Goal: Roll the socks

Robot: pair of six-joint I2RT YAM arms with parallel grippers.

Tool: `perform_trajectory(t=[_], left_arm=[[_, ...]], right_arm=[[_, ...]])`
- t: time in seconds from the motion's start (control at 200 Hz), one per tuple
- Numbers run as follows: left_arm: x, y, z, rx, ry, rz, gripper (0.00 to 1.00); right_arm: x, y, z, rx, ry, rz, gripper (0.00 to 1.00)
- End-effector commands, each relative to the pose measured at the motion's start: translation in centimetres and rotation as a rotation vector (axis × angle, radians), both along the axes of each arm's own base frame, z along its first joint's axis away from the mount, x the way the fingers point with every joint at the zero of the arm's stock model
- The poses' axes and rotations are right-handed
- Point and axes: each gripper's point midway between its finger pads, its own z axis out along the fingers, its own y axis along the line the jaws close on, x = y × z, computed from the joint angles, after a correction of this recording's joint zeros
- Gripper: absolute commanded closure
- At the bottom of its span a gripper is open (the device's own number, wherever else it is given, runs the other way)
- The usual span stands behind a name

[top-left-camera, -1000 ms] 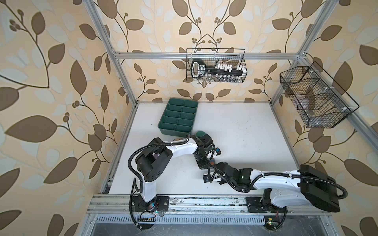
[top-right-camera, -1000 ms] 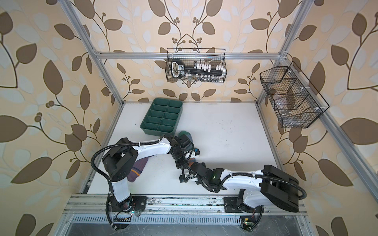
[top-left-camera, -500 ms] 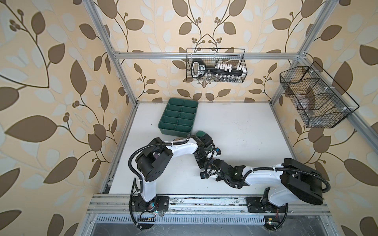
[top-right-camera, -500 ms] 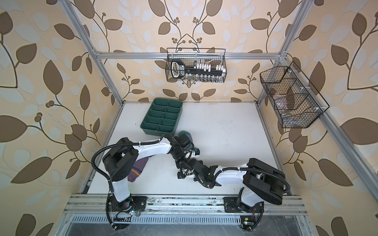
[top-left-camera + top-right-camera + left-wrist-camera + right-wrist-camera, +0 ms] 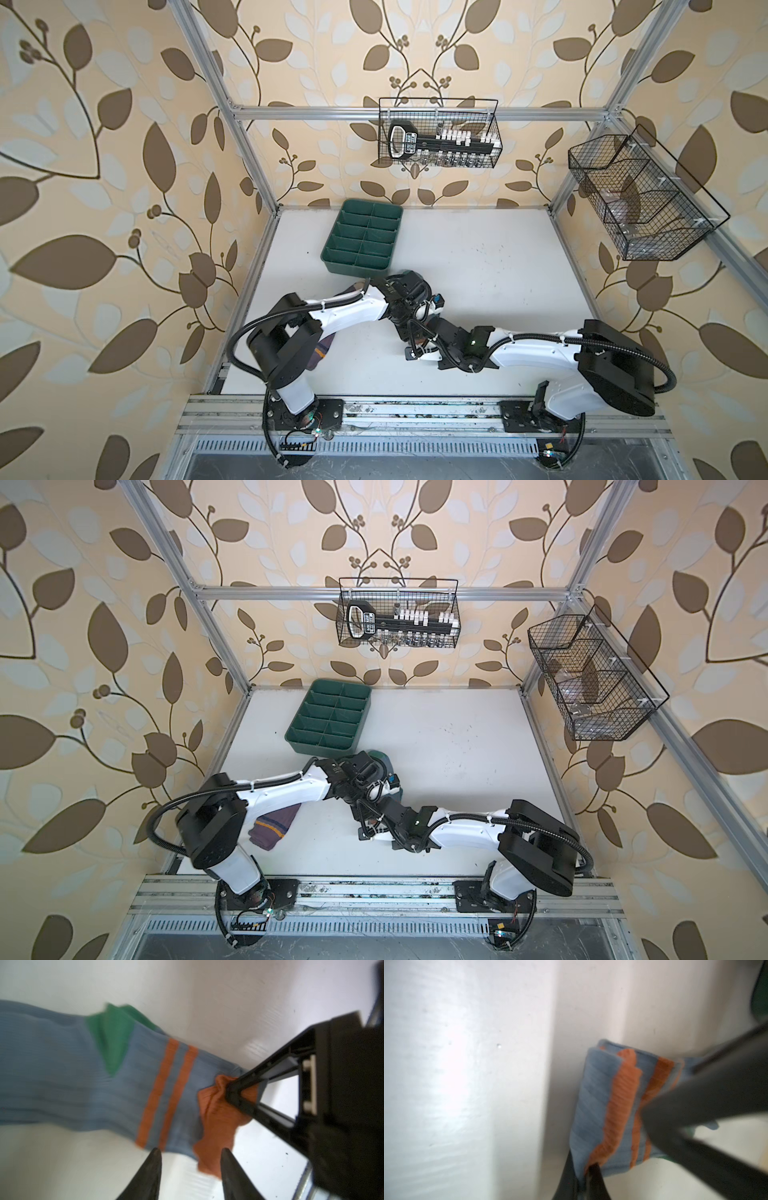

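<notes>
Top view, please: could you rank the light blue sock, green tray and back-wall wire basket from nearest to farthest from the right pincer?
1. The light blue sock, clamped in the right pincer.
2. The green tray, behind it, toward the left.
3. The wire basket, high on the back wall.

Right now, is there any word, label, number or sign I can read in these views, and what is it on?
No text can be read.
The label on the black tool in the back basket: white print, too small and blurred to read.
On the blue sock, purple sock and tray: no print visible.
</notes>
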Motion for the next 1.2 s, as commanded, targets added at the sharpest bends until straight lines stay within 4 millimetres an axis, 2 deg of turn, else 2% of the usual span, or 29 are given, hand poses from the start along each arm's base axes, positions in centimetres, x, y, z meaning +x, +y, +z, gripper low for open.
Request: perform_trajectory(t=[0.0, 0.07, 0.15, 0.2, 0.265, 0.31, 0.405, 0.485, 0.56, 0.745, 0.87, 0.99, 1.195], left_arm=[[3.8, 2.8, 6.2, -0.055, -0.279, 0.200, 0.48], [5.0, 5.9, 8.9, -0.049, -0.423, 0.337, 0.43], [5.8, 10.2, 12.7, -0.049, -0.612, 0.515, 0.32], [5.4, 12.6, 14.9, -0.058, -0.702, 0.584, 0.29], [4.0, 14.9, 17.1, -0.101, -0.778, 0.614, 0.25], [2.6, 15.4, 18.2, -0.147, -0.802, 0.566, 0.24], [-1.4, 14.7, 20.0, -0.275, -0.814, 0.349, 0.23], [-4.4, 13.9, 20.8, -0.335, -0.827, 0.160, 0.12], [-5.6, 13.1, 20.8, -0.305, -0.797, 0.035, 0.11], [-5.4, 10.0, 17.7, -0.149, -0.652, -0.160, 0.08], [-6.2, 6.9, 14.4, -0.021, -0.751, -0.336, 0.08], [-7.5, 4.1, 10.9, 0.099, -0.855, -0.469, 0.13], [-9.7, 0.5, 6.8, 0.086, -0.917, -0.545, 0.17]], right_arm=[[-3.4, -1.9, -0.8, -0.058, 0.205, -0.016, 1.00], [-4.1, -1.9, -0.7, -0.064, 0.265, -0.004, 1.00], [-4.3, -1.7, -0.4, -0.074, 0.304, -0.005, 1.00], [-4.5, -1.5, -0.2, -0.081, 0.344, 0.002, 1.00], [-4.6, -1.2, 0.0, -0.075, 0.392, 0.001, 1.00], [-4.9, -1.0, 0.3, -0.066, 0.442, 0.008, 1.00], [-5.3, -0.3, 1.0, -0.039, 0.553, 0.017, 1.00], [-5.2, -0.1, 1.6, -0.030, 0.648, 0.011, 1.00], [-4.9, -0.3, 1.6, -0.057, 0.694, -0.014, 1.00], [-3.6, -0.8, 1.1, -0.072, 0.739, -0.057, 1.00], [-3.3, -0.8, 0.6, -0.067, 0.767, -0.068, 1.00], [-3.4, -1.0, -0.2, -0.067, 0.801, -0.075, 1.00], [-3.1, -1.4, -1.5, -0.076, 0.845, -0.105, 1.00]])
